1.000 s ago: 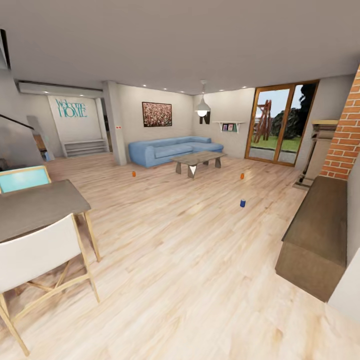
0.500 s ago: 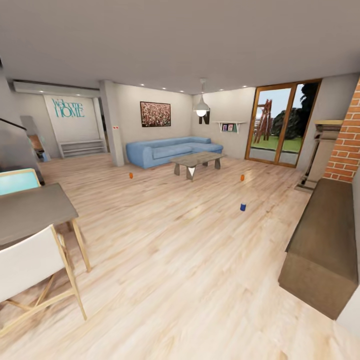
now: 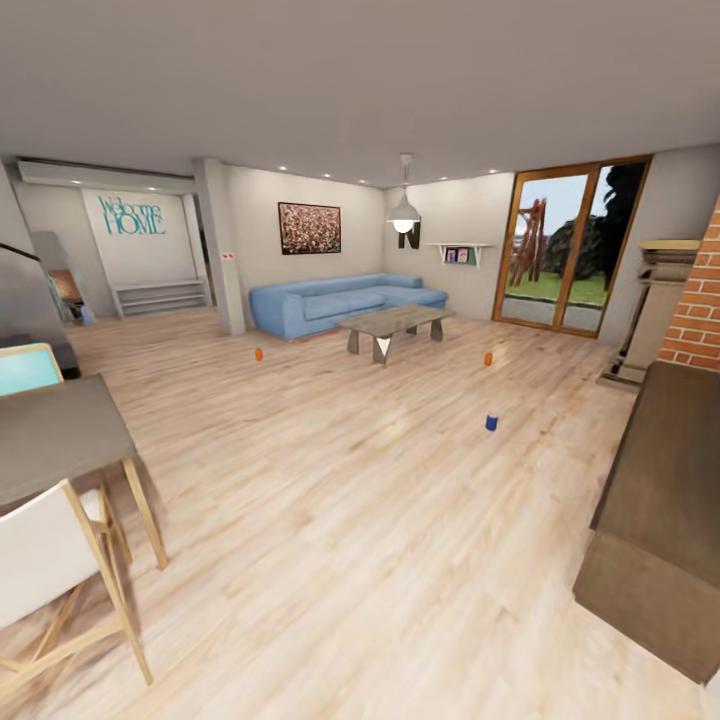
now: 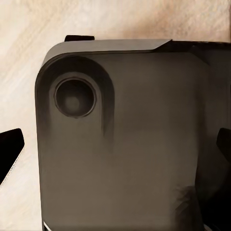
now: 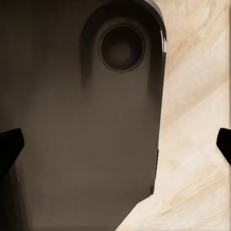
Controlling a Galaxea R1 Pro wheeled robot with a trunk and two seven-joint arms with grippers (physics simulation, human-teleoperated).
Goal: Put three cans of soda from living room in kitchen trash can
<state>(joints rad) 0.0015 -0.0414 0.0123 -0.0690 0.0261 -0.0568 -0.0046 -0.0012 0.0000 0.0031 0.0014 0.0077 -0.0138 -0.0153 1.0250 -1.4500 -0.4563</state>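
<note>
Two orange cans of soda stand on the wood floor of the living room in the head view: one point(image 3: 258, 354) left of the coffee table point(image 3: 392, 322), the other point(image 3: 488, 358) to its right, both far ahead of me. The tash can and the kitchen are out of view. My left gripper point(image 4: 115, 149) is open over a grey part of my own body, its dark fingertips point(image 4: 10, 153) far apart. Likewise open is my right gripper point(image 5: 115, 144), with nothing held between its fingertips point(image 5: 9, 147).
A small blue cylinder point(image 3: 491, 423) stands on the floor nearer than the right can. A grey table point(image 3: 55, 440) and white chair point(image 3: 45, 565) are close at left, a dark wooden bench point(image 3: 660, 510) and brick wall point(image 3: 700, 310) at right. A blue sofa point(image 3: 335, 300) and glass doors point(image 3: 565, 250) lie behind.
The whole head view has shifted: the table and chair slid left and down, the bench moved right, and the room ahead looks slightly nearer. The cans have not moved on the floor.
</note>
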